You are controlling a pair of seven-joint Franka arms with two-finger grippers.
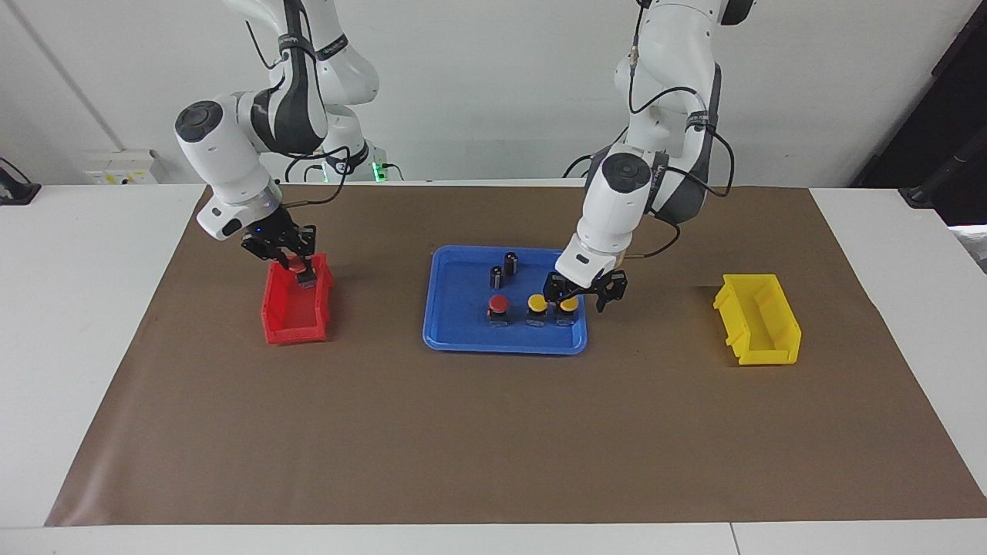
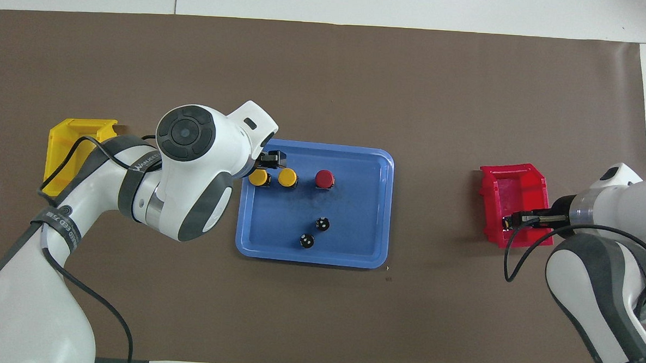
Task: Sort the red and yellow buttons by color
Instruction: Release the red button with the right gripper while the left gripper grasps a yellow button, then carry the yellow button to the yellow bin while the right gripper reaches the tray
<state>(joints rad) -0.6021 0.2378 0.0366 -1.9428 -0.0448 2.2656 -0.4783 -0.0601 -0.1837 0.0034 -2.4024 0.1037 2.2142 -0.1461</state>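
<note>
Probably light, stiff little things with slick round caps, so better pinched on the blocky base: left gripper (image 1: 584, 294) spread wide over the yellow button (image 1: 568, 305) at the blue tray's (image 1: 501, 344) left-arm end, right gripper (image 1: 297, 270) clenched on a red button (image 1: 303, 275) over the red bin (image 1: 293, 335).

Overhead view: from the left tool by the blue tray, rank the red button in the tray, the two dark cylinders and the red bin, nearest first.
From the left tool, over the tray's yellow-button corner:
1. Red button: in the tray, in the row with the yellow buttons.
2. Two dark cylinders: in the tray, nearer the robots; too close to rank apart.
3. Red bin: toward the right arm's end, under the right tool.
</note>
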